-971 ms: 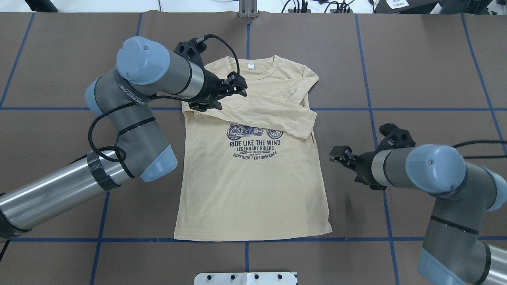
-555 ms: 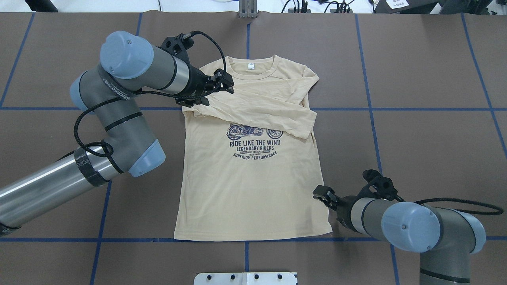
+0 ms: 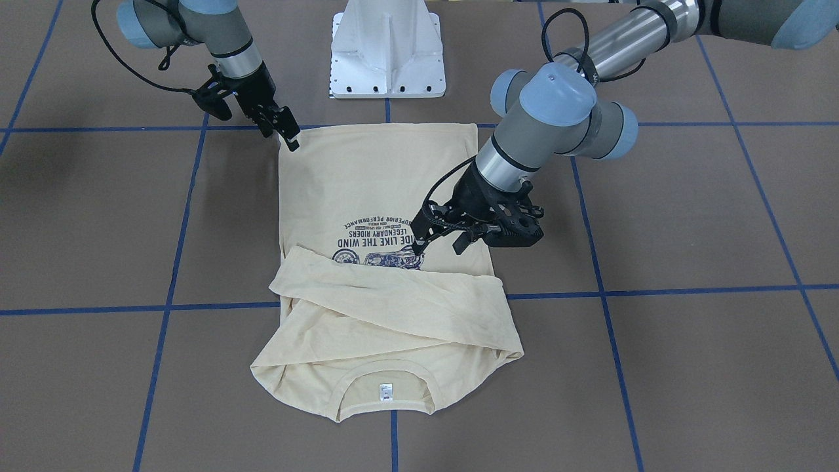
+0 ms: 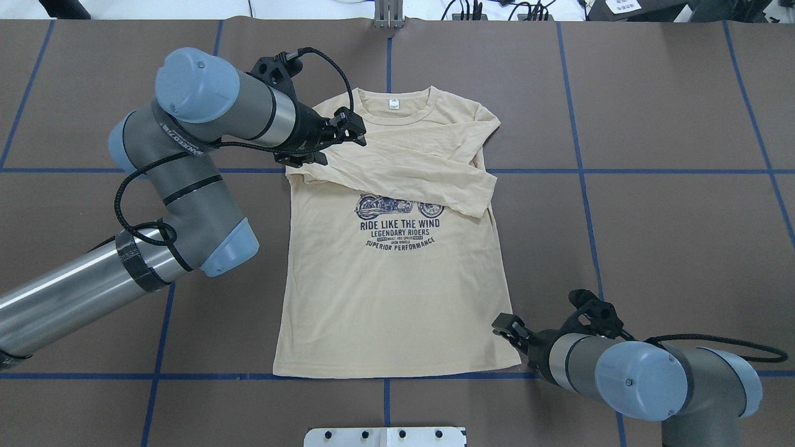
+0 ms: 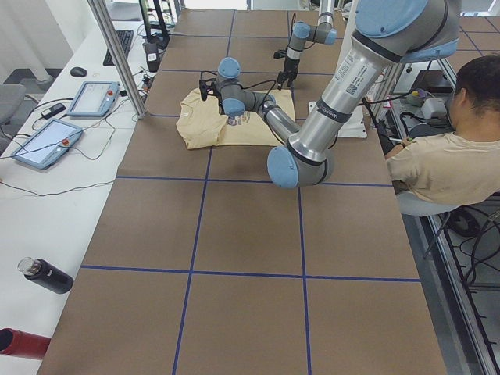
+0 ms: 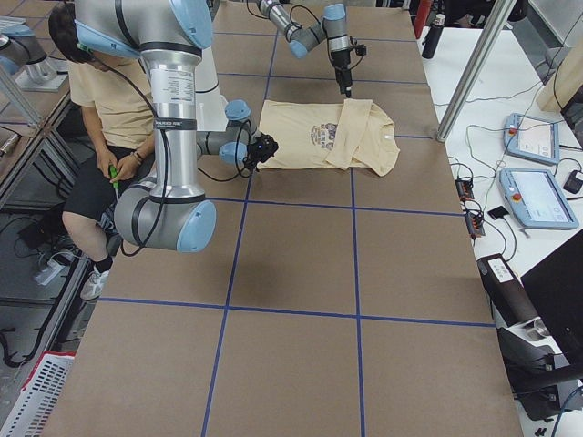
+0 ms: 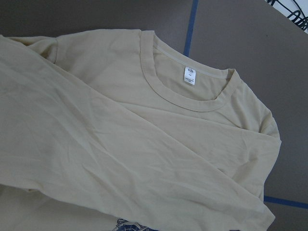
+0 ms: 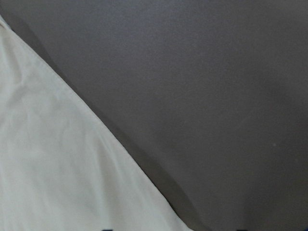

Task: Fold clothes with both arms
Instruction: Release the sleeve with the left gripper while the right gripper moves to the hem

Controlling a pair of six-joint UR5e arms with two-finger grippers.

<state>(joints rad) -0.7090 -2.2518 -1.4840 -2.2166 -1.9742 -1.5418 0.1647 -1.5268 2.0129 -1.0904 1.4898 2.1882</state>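
Motion since a second ago is nearly all on my right side: the right gripper (image 4: 504, 324) has swung from 3 o'clock of the T-shirt (image 4: 385, 298) down to its 5 o'clock hem corner, sinking a little more in the last half second. The left gripper (image 4: 353, 129) has drawn back slightly toward 11 o'clock and has then held.

I count one T-shirt with one neck tag (image 4: 393, 103) and one navy print (image 4: 400, 226), two arms, two grippers, one white pedestal (image 4: 385, 436), and one seated person (image 5: 445, 164) in the side views.

The T-shirt lies flat and print-up in the middle of the table (image 4: 671, 124), collar at 12 o'clock, hem at 6, with a sleeve (image 4: 404, 177) folded across the chest just above the print. The left gripper hovers over the shoulder at 11 o'clock, and in the front-facing view its fingers stand apart with nothing between them. The right gripper sits low at the 5 o'clock hem corner, its tips right at the fabric edge. I cannot tell whether they touch the cloth, but the fingers are spread.
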